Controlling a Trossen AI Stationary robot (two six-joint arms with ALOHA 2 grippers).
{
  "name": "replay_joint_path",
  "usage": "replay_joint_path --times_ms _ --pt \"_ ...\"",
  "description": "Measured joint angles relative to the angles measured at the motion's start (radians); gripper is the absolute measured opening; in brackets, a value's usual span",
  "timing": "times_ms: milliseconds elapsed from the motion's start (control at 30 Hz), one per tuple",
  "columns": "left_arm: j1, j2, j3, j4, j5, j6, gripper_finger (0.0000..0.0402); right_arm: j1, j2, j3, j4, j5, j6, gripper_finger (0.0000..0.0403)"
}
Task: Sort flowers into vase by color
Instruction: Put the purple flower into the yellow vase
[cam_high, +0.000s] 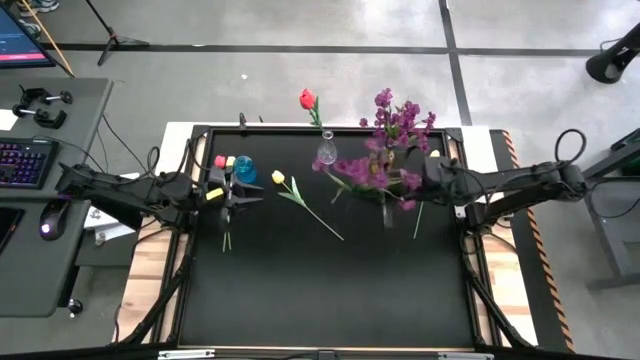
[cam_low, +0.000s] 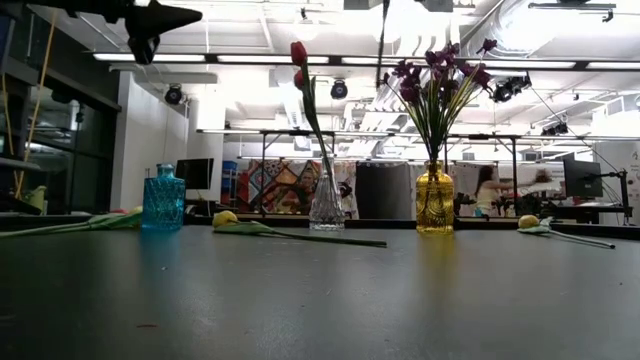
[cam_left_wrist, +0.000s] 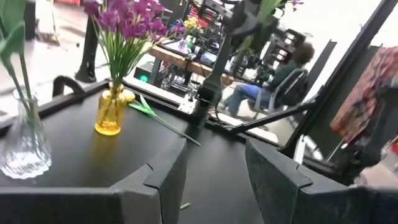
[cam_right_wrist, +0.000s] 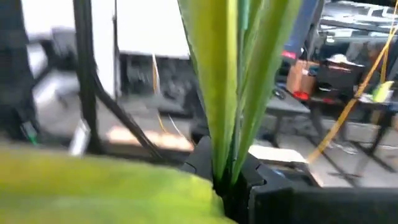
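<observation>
Purple sprig (cam_right_wrist: 233, 81) | right hand (cam_right_wrist: 239, 186) clamped on stems | left hand (cam_left_wrist: 214, 180) apart, above table (cam_high: 330, 290)

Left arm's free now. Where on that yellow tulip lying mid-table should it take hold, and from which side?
Grip the yellow tulip mid-stem, not the bloom. It lies flat and clear of other flowers, stem slanting away from the blue vase toward the table's centre, so come straight down with the open left pincer, fingers across the stem.
</observation>
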Motion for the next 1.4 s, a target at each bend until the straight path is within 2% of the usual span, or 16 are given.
replay_joint_path --times_ms 100,200,333,400,467,533,900,1033,1400 --pt "0.0 0.0 0.0 0.0 0.0 0.073 0.0151 -0.024 -0.007 -0.001 -0.103 0.004 -0.115 0.0" --pt "0.0 0.0 0.0 0.0 -0.001 0.107 0.0151 -0.042 -0.001 -0.001 -0.134 0.05 -0.232 0.0" --pt "0.0 0.0 0.0 0.0 -0.008 0.106 0.0151 -0.068 0.004 -0.001 -0.193 0.249 -0.384 0.0" --pt "0.0 0.0 0.0 0.0 -0.01 0.105 0.0151 -0.087 0.003 -0.001 -0.231 0.375 -0.417 0.0" --pt "0.0 0.0 0.0 0.0 -0.01 0.095 0.0151 -0.111 0.003 -0.001 -0.281 0.455 -0.421 0.0" --pt "0.0 0.0 0.0 0.0 -0.01 0.078 0.0151 -0.138 0.008 -0.001 -0.304 0.467 -0.42 0.0" --pt "0.0 0.0 0.0 0.002 -0.019 0.071 0.0151 -0.198 0.119 -0.001 -0.196 0.47 -0.43 0.0" --pt "0.0 0.0 0.0 0.003 -0.019 0.071 0.0151 -0.207 0.148 -0.001 -0.129 0.547 -0.43 0.0" --pt "0.0 0.0 0.0 0.002 -0.019 0.07 0.0151 -0.218 0.148 -0.001 -0.121 0.606 -0.416 0.0"
